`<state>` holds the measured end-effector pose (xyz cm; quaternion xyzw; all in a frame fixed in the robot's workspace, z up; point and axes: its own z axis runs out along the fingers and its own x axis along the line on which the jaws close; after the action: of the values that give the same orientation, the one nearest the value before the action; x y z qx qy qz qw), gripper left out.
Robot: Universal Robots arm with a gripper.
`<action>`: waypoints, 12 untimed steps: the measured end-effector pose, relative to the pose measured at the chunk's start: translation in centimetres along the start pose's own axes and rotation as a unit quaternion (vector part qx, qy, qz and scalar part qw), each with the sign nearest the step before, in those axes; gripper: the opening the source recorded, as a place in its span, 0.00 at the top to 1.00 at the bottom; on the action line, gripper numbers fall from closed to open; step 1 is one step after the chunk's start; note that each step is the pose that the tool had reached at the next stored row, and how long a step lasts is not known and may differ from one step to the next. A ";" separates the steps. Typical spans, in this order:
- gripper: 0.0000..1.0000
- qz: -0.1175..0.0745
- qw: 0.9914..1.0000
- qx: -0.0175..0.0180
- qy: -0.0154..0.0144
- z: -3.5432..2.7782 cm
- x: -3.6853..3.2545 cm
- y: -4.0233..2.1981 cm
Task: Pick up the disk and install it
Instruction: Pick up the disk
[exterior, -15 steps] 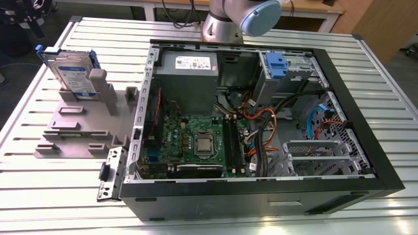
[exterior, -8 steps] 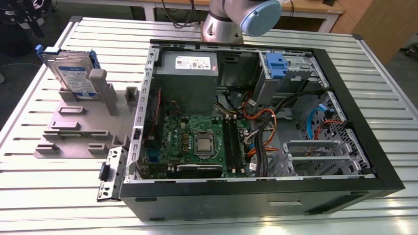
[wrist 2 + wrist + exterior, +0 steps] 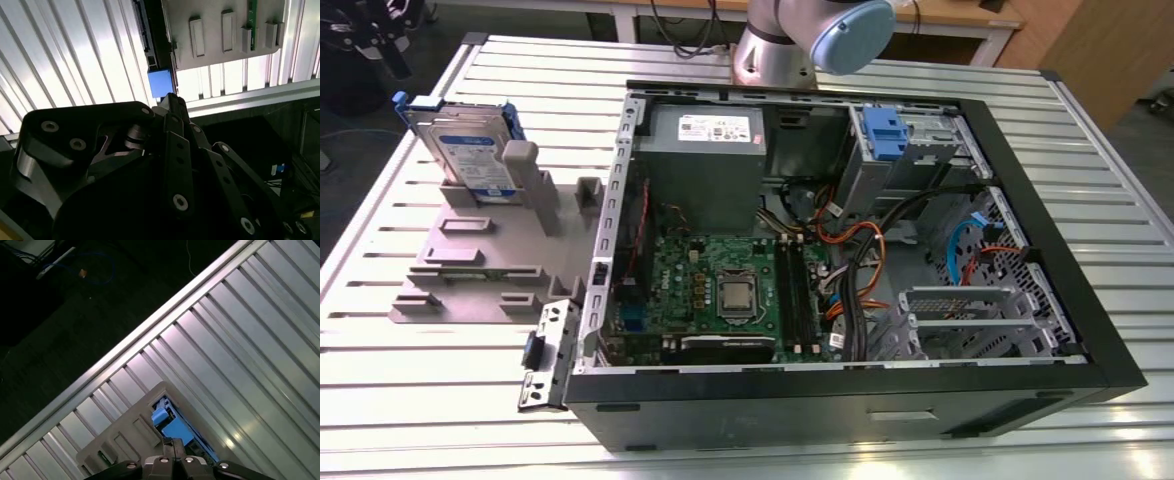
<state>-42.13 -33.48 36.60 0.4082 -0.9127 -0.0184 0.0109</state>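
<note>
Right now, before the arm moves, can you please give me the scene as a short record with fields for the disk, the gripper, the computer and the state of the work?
disk: the disk stands on its edge in the grey holder
place: the holder is on the table, to the exterior view's left of the computer case
gripper: in the first wrist view the gripper is shut, holds nothing and is near the disk's blue end
computer case: open, with board and cables showing
work: disk not yet picked up and not installed

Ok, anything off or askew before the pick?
Nothing stands out. The disk stands upright in its grey holder beside the open case, with the gripper hanging above it. No damage or spill is visible.
</note>
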 end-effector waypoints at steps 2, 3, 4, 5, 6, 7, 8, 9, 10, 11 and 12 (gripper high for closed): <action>0.89 -0.010 1.000 0.000 0.000 0.01 0.00 0.00; 0.89 -0.015 1.000 0.000 0.001 0.01 0.00 0.00; 0.89 -0.019 1.000 0.000 0.001 0.01 0.00 0.00; 0.89 -0.024 1.000 0.000 0.001 0.01 0.00 0.00; 0.89 -0.029 1.000 0.000 0.001 0.02 0.00 0.00; 0.89 -0.035 0.999 0.000 0.001 0.02 0.00 0.00; 0.89 -0.040 0.999 0.000 0.002 0.02 0.00 0.00; 0.89 -0.044 0.999 0.000 0.002 0.03 0.00 0.00; 0.89 -0.049 0.999 0.000 0.002 0.03 0.00 0.00; 0.89 -0.054 0.999 0.000 0.002 0.03 0.00 0.00; 0.89 -0.059 0.998 0.000 0.002 0.03 0.00 0.00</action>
<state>-42.13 -33.48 36.57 0.4615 -0.8869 -0.0176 0.0119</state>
